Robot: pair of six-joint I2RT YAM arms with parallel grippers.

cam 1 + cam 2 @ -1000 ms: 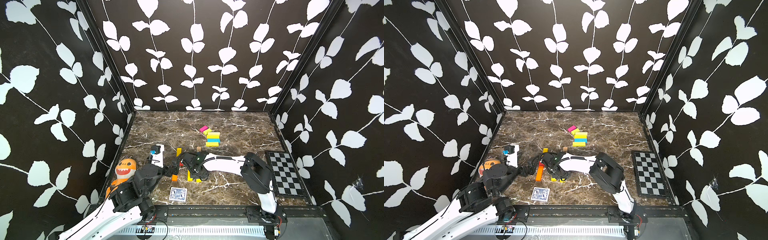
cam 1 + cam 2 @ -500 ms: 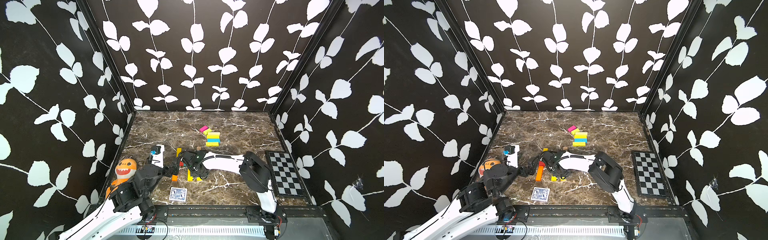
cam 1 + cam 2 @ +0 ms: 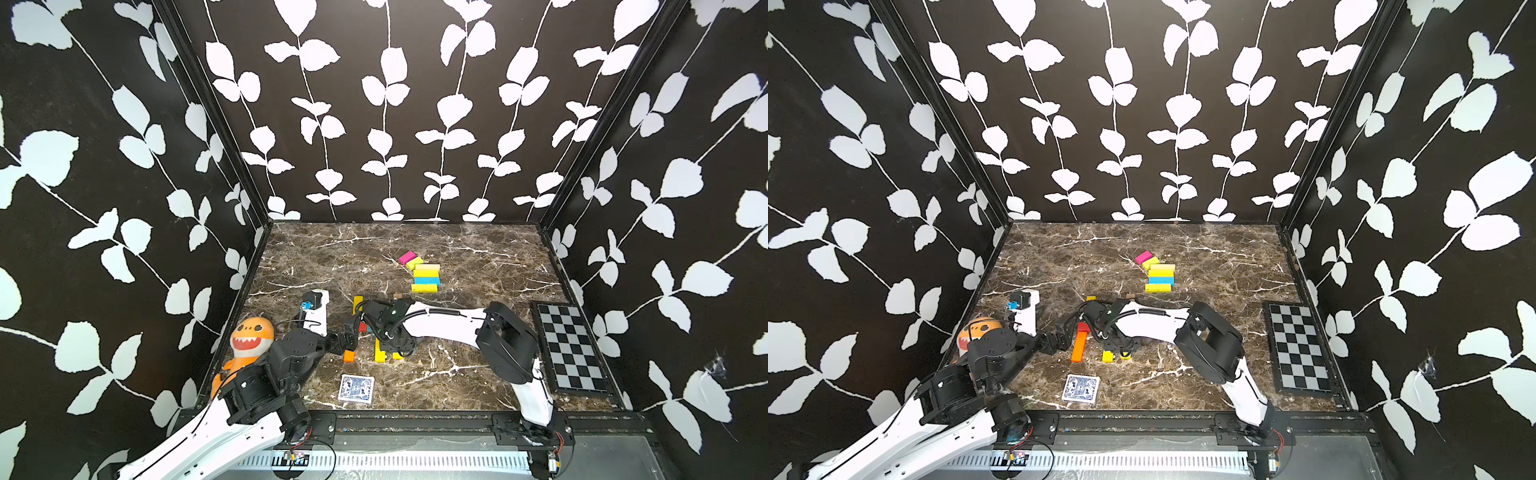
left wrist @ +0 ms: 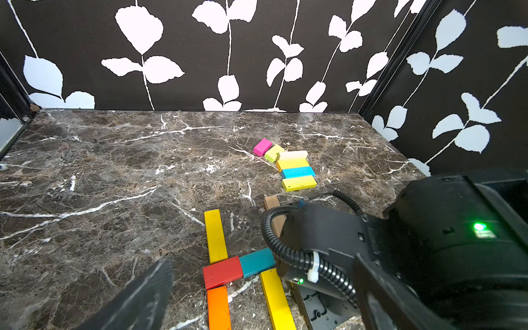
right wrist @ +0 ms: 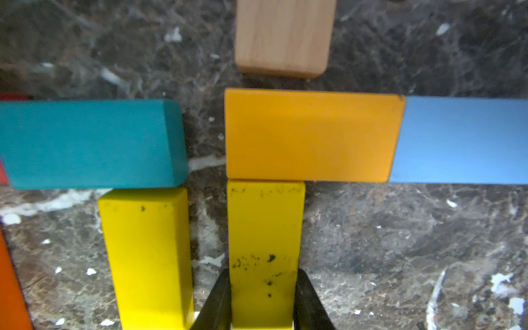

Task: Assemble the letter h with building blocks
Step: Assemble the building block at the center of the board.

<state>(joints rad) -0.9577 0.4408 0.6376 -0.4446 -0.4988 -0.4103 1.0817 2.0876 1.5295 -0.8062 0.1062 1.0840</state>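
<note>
We are gripping a yellow block [image 5: 265,228] in our right hand [image 5: 263,288], its fingers pressing both sides. The block's far end is touching an amber block [image 5: 311,134], and a teal block [image 5: 85,143] is lying alongside. Our left hand [image 3: 1059,341] is gaping wide and carrying nothing, held high above the table.

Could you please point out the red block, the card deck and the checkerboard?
red block [image 4: 223,272]: left wrist view, middle of its top face.
card deck [image 3: 356,388]: a top view, middle of its patterned back.
checkerboard [image 3: 570,348]: a top view, middle of its squares.
</note>
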